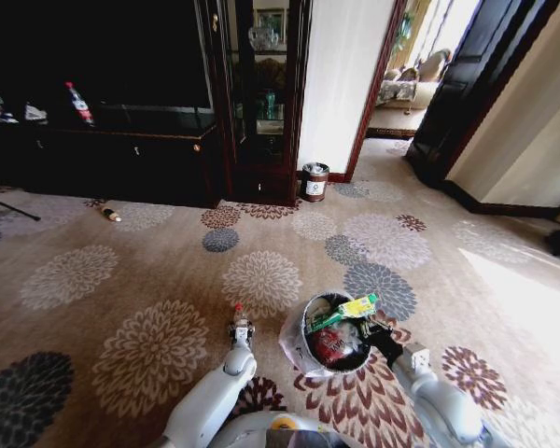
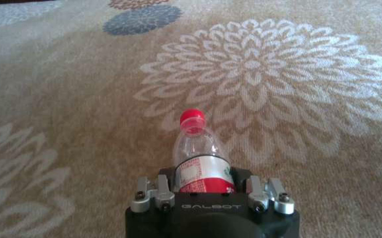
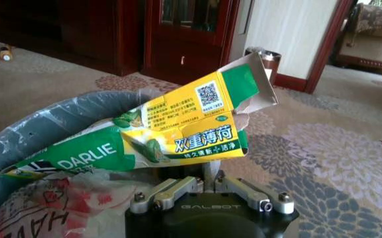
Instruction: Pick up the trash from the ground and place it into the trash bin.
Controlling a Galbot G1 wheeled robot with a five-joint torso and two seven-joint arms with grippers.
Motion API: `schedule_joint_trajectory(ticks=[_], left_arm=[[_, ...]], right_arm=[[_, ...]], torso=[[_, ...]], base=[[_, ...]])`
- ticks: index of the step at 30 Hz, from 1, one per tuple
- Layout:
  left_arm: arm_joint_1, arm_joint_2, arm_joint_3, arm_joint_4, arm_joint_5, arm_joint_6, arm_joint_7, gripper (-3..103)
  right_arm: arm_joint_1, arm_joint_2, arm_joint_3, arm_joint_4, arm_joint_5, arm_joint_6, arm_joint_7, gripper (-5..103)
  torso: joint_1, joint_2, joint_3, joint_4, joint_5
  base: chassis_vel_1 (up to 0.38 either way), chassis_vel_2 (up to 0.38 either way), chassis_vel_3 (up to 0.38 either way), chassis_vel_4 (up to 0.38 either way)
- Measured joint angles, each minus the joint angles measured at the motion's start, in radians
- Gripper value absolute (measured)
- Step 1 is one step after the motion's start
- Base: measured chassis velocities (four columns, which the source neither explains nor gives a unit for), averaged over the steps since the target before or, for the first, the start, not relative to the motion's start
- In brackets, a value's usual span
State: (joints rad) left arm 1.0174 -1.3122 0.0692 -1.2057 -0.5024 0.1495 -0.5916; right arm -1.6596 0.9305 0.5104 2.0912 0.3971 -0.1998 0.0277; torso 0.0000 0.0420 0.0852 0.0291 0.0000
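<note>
The left hand (image 2: 210,196) grips a clear plastic bottle (image 2: 198,158) around its labelled body, holding it above the flowered carpet (image 2: 78,99). The bottle's red cap (image 2: 192,117) points away from the wrist, and the neck and shoulder stick out past the fingers (image 2: 147,196). In the head view this left hand (image 1: 240,329) sits low in front of the robot, just to the left of the trash bin (image 1: 299,350), not over it.

The bin is a small round bucket lined with a thin plastic bag (image 3: 38,129) and stands on the carpet close to the robot. It already holds a red-and-white packet (image 1: 334,343). A flattened green and yellow toothpaste box (image 3: 177,131) lies across its rim. The right hand (image 3: 207,191) is at the bin's right edge, clenched on the rim beside that box, which sticks up and out over the bin's opening.

Farther off, another small bottle (image 1: 109,214) lies on the carpet near the dark cabinet (image 1: 121,159), and a brown cylindrical bin (image 1: 315,182) stands by the wall.
</note>
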Motion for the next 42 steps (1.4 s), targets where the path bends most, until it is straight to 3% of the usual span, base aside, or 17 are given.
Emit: schedule_joint_trajectory(ticks=[3,8,12,15,16,19,20,23,24,26,27,28,32,36,37,38,42], left_arm=[[0.007,0.007,0.001,-0.013,0.008,-0.005,0.01,47],[0.019,0.013,-0.003,-0.04,0.079,-0.03,0.021,41],[0.085,0.103,-0.013,-0.288,0.282,-0.061,0.123,28],[0.1,0.155,-0.01,-0.386,0.335,-0.086,0.161,28],[0.1,0.21,-0.004,-0.488,0.356,-0.093,0.188,28],[0.073,0.272,0.008,-0.608,0.349,-0.077,0.212,28],[0.022,0.323,0.028,-0.714,0.32,-0.043,0.223,28],[-0.044,0.365,0.055,-0.819,0.284,0.013,0.238,28],[-0.077,0.384,0.08,-0.866,0.25,0.044,0.236,28],[-0.118,0.394,0.129,-0.897,0.205,0.069,0.228,28],[-0.17,0.396,0.193,-0.908,0.155,0.089,0.217,28],[-0.219,0.39,0.246,-0.905,0.122,0.099,0.204,28],[-0.348,0.323,0.377,-0.815,0.096,0.081,0.184,28],[-0.417,0.249,0.439,-0.727,0.092,0.055,0.168,28],[-0.44,0.217,0.461,-0.696,0.092,0.051,0.157,28],[-0.473,0.131,0.515,-0.671,0.065,0.08,0.099,28],[-0.442,0.131,0.532,-0.699,0.042,0.108,0.063,28]], right_arm=[[0.002,0.006,-0.004,-0.005,-0.001,0.0,0.001,2],[0.001,0.007,-0.003,-0.006,-0.002,0.0,0.001,2],[0.001,0.01,0.003,-0.019,-0.003,0.001,0.002,2],[0.003,0.015,0.003,-0.026,-0.008,0.005,0.0,2],[0.006,0.02,0.002,-0.032,-0.013,0.009,-0.002,2],[0.009,0.028,-0.003,-0.037,-0.019,0.011,-0.007,2],[0.013,0.035,-0.011,-0.043,-0.026,0.013,-0.013,2],[0.03,0.034,-0.029,-0.049,-0.028,0.013,-0.014,2],[0.042,0.028,-0.037,-0.052,-0.027,0.013,-0.016,2],[0.046,0.025,-0.039,-0.053,-0.027,0.013,-0.018,2],[0.043,0.023,-0.039,-0.053,-0.027,0.013,-0.023,2],[0.037,0.022,-0.038,-0.053,-0.028,0.014,-0.025,2],[0.031,0.025,-0.039,-0.05,-0.029,0.014,-0.025,2],[0.036,0.028,-0.047,-0.034,-0.026,0.012,-0.021,2],[0.037,0.029,-0.051,-0.025,-0.022,0.007,-0.017,2],[0.038,0.034,-0.055,-0.016,-0.012,-0.001,-0.007,2],[0.031,0.037,-0.038,-0.014,-0.009,-0.003,-0.001,2]], torso=[[0.0,0.0,0.0,0.0,0.0001],[0.0,0.0,0.0,-0.0001,-0.0002],[0.0,0.0,0.0,-0.0001,0.0],[0.0,0.0,0.0,0.0001,-0.0002],[0.0,0.0,0.0,0.0002,-0.0001],[0.0,0.0,0.0,0.0003,0.0],[0.0,0.0,0.0,-0.0001,0.0003],[0.0,0.0,0.0,-0.0011,-0.0002],[0.0,0.0,0.0,0.0006,0.0002],[0.0,0.0,0.0,0.0004,0.0006],[0.0,0.0,0.0,0.0012,-0.0002],[0.0,0.0,0.0,-0.0001,-0.0004],[0.0,0.0,0.0,-0.0007,0.0],[0.0,0.0,0.0,-0.0004,0.0003],[0.0,0.0,0.0,-0.0003,0.0003],[0.0,0.0,0.0,0.0003,0.0003],[0.0,0.0,0.0,-0.0008,0.0001]], base=[[0.0,0.0,0.0,0.0],[0.0,0.0,0.0,0.0],[0.0,0.0,0.0,0.0],[0.0,0.0,0.0,0.0],[0.0,0.0,0.0,0.0],[0.0,0.0,0.0,0.0],[0.0,0.0,0.0,0.0],[0.0,0.0,0.0,0.0],[0.0,0.0,0.0,0.0],[0.0,0.0,0.0,0.0],[0.0,0.0,0.0,0.0],[0.0,0.0,0.0,0.0],[0.0,0.0,0.0,0.0],[0.0,0.0,0.0,0.0],[0.0,0.0,0.0,0.0],[0.0,0.0,0.0,0.0],[0.0,0.0,0.0,0.0]])
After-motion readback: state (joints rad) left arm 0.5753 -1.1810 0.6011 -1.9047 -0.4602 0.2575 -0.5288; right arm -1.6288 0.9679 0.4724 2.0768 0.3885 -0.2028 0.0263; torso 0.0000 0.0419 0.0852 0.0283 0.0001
